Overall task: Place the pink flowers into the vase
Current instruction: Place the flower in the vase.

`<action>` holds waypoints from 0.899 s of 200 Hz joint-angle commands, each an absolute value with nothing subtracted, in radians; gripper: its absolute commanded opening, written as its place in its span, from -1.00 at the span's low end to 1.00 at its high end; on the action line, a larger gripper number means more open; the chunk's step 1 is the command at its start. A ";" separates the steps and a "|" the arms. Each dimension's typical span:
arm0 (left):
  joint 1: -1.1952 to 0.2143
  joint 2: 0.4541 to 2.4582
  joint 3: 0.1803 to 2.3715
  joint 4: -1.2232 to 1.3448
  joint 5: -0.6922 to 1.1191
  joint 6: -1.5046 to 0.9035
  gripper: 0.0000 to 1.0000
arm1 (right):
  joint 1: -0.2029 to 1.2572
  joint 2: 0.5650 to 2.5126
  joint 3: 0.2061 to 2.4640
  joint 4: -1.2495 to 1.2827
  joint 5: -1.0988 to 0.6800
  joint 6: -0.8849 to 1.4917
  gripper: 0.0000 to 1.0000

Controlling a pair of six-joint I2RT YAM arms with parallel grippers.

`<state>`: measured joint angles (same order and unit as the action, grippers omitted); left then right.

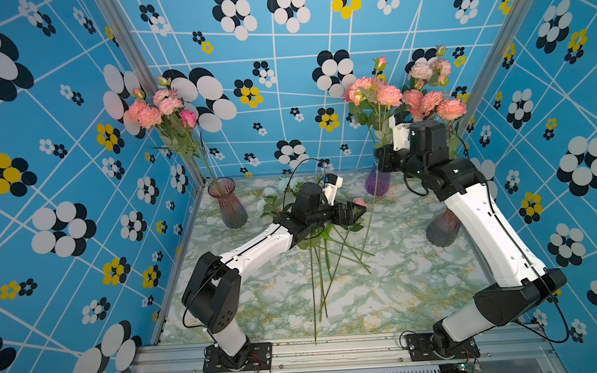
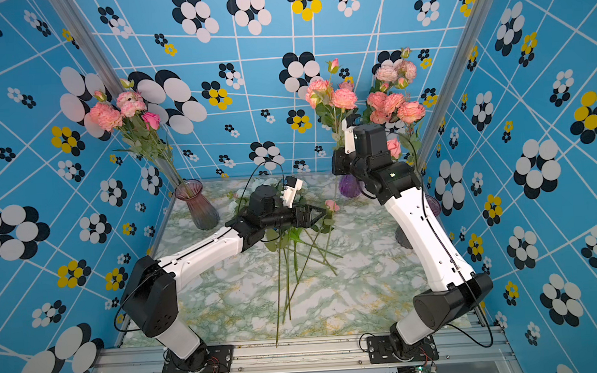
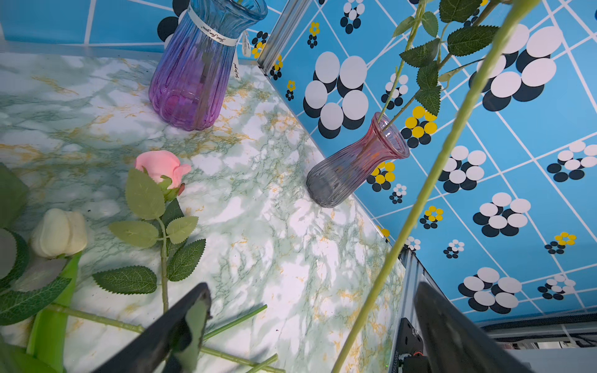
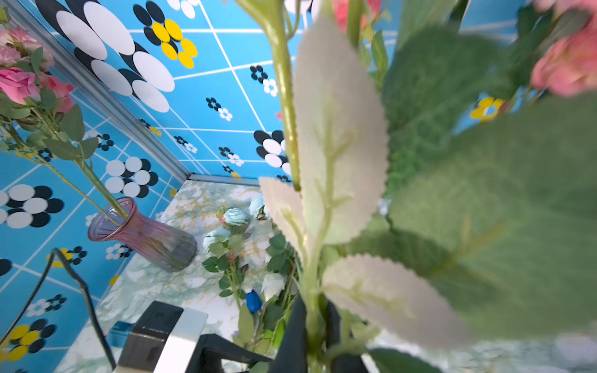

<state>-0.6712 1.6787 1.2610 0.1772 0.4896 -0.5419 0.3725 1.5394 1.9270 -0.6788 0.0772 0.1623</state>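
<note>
Leafy pink-flower stem (image 4: 284, 97) blocking view, cream rosebud (image 3: 59, 232) nearby

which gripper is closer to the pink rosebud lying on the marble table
Left. The left gripper, open, hovers right by the pink rosebud; the right gripper is raised at the back near the purple ribbed glass vase, shut on a leafy green stem.

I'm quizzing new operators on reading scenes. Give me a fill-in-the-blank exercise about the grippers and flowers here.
The left gripper hangs ____ over the loose stems.
The right gripper is shut on a leafy green ____.
The vase in the back left corner holds ____ flowers.
Missing words: open; stem; pink.
</note>
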 commanded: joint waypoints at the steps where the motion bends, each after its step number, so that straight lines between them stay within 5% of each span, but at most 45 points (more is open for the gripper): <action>1: -0.676 1.647 1.246 0.160 0.488 -0.509 0.99 | 0.371 1.447 2.007 -0.742 0.256 -0.022 -1.00; 91: -0.675 1.717 1.289 0.178 0.528 -0.517 0.99 | 0.291 1.161 1.935 -0.453 0.638 -0.388 -1.00; 180: -0.673 1.712 1.272 0.163 0.536 -0.501 0.99 | 0.050 1.269 1.827 -0.221 0.546 -0.322 -1.00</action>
<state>-0.6708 1.7103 1.2598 0.1650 0.5102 -0.5236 0.0853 1.2491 1.8515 -0.3092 0.5858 -0.3729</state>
